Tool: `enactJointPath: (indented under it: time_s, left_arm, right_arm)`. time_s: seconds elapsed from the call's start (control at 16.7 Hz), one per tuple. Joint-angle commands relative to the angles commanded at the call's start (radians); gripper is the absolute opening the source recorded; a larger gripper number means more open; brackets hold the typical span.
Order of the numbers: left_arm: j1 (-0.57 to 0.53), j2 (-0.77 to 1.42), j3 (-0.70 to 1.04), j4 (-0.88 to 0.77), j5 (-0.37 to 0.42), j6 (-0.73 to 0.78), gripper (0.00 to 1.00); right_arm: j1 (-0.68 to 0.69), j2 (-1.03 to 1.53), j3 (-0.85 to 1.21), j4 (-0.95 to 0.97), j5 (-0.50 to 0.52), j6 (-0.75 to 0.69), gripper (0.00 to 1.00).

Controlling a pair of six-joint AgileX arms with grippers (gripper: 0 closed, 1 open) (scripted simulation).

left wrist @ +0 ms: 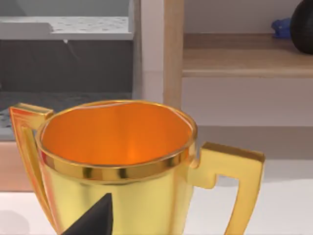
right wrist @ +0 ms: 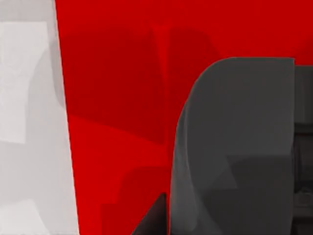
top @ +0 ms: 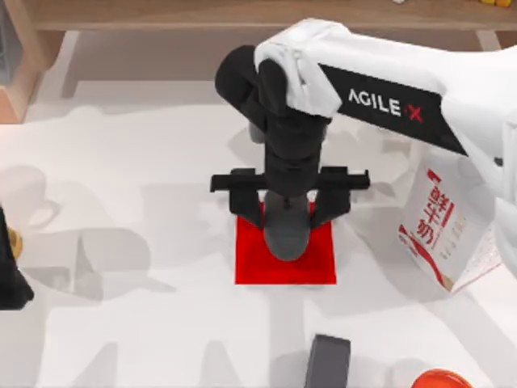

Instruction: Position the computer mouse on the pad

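The right gripper [top: 288, 212] is at the centre of the top view, over the pad [top: 252, 267], and the computer mouse [top: 286, 236] is between its fingers and above the red. I cannot tell how wide the fingers are open.

A risk: if the release is too high, the round body can slide toward the pad's upper edge.

There is free room at frame left; the milk carton [top: 440, 230] and the dark block [top: 327, 362] stand near. The left gripper [top: 10, 279] is parked at the left edge, beside a gold trophy cup [left wrist: 117, 161].
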Motion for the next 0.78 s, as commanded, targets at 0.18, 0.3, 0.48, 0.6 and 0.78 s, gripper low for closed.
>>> enactJointPath:
  time_s: [0.18, 0.3, 0.48, 0.6, 0.78]
  left_arm:
    - [0.0, 0.0, 0.0, 0.0, 0.0, 0.0, 1.0]
    - [0.0, 0.0, 0.0, 0.0, 0.0, 0.0, 1.0]
    - [0.0, 0.0, 0.0, 0.0, 0.0, 0.0, 1.0]
    - [0.0, 0.0, 0.0, 0.0, 0.0, 0.0, 1.0]
    - [0.0, 0.0, 0.0, 0.0, 0.0, 0.0, 1.0]
  right_arm:
    - [0.0, 0.0, 0.0, 0.0, 0.0, 0.0, 0.68]
    - [0.0, 0.0, 0.0, 0.0, 0.0, 0.0, 0.83]
    - [0.0, 0.0, 0.0, 0.0, 0.0, 0.0, 1.0]
    - [0.0, 0.0, 0.0, 0.0, 0.0, 0.0, 1.0]
    - [0.0, 0.0, 0.0, 0.0, 0.0, 0.0, 1.0]
